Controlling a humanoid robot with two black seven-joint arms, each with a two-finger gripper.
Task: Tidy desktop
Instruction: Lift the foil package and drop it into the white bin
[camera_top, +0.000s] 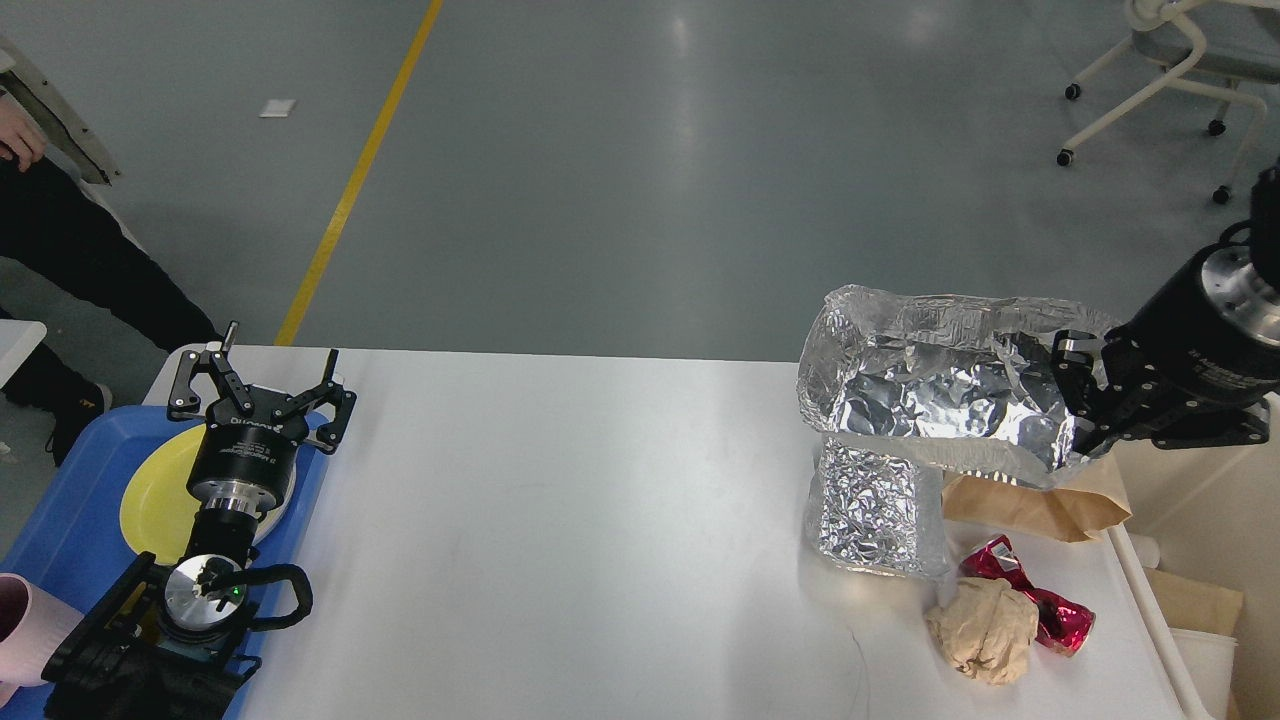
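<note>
The white desktop fills the lower view. My right gripper is shut on a large crumpled foil sheet, held in the air above the desktop's right side. Under it a second foil piece stands on the desktop beside a brown paper bag. A crumpled brown paper ball and a red wrapper lie near the front right. My left gripper is open above the yellow plate, holding nothing.
A blue tray holds the yellow plate at the left edge, with a pink cup at its near end. A cream bin stands off the right edge. A person stands at far left.
</note>
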